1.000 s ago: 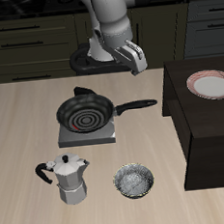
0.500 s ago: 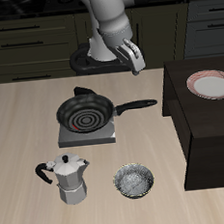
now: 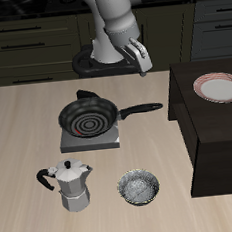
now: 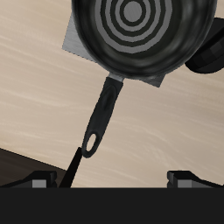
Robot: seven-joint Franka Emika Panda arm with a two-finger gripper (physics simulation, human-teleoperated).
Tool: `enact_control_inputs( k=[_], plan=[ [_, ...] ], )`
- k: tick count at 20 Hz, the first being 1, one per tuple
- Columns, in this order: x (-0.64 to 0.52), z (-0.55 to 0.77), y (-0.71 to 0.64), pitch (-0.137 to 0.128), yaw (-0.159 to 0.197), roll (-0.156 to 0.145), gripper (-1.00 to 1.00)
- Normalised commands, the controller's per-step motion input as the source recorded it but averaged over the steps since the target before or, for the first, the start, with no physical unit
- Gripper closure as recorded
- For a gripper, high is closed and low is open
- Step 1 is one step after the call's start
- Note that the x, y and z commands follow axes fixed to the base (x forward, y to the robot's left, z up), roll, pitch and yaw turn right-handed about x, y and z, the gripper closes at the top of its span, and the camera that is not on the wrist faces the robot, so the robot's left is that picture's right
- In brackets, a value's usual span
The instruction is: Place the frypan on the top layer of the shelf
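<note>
Wrist view: frypan [image 4: 140,33] handle close-up; exterior adds shelf [image 3: 222,128].

A moka pot [image 3: 69,185] stands beside a silver bowl [image 3: 138,187].

frypan [image 4: 140,33] rim cropped in wrist view, shelf [image 3: 218,128] cut off by frame edge

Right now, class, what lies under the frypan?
The frypan sits on a grey square burner plate. Its edges and corners show around the pan; the middle of the plate is covered by the pan, so nothing there can be seen.
</note>
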Motion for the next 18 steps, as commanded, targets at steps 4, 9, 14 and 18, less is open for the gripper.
enact_control_inputs(
  k=[4,9,14,18],
  plan=[
    [0.03,-0.12,-0.03,0.001,-0.042,-0.015,-1.00],
    [0.06,-0.21,-0.06,0.008,-0.043,-0.022,-1.00],
    [0.05,-0.15,0.06,-0.004,-0.009,-0.010,-1.00],
    [0.06,-0.29,0.08,0.039,-0.033,-0.002,-1.00]
  ],
)
